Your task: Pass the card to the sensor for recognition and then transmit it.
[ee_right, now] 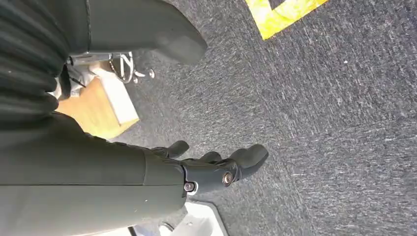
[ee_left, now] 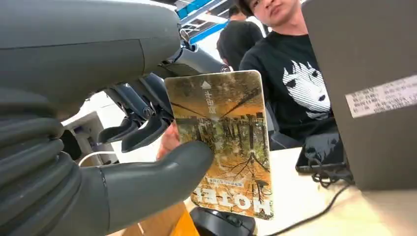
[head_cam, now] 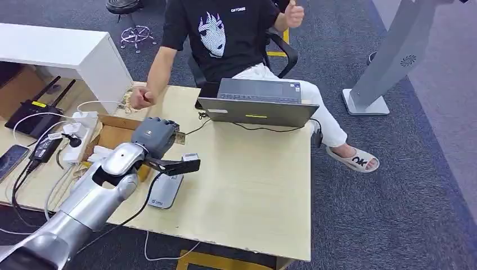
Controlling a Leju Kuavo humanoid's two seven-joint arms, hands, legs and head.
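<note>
Orange-brown card [ee_left: 221, 142] pinched between thumb and fingers of left hand [head_cam: 154, 136], above the grey reader [head_cam: 165, 191] on the table [head_cam: 253, 185]; lower it flat over the reader, grip firm; right hand [ee_right: 216, 169] hangs empty, loosely open.

Grey carpet floor [head_cam: 394, 185], yellow tape mark [ee_right: 285, 17]; light wooden table [head_cam: 253, 185]; white cabinet [head_cam: 62, 50].

Left arm reaches in from the lower left of the head view, silver forearm angled up toward frame centre, left hand [head_cam: 153, 136] raised with its back to the camera. Thumb [ee_left: 162, 169] pressed against the card [ee_left: 221, 140], dark fingers behind it. Right hand [ee_right: 216, 169] hangs low, fingers loosely extended, holding nothing.
</note>
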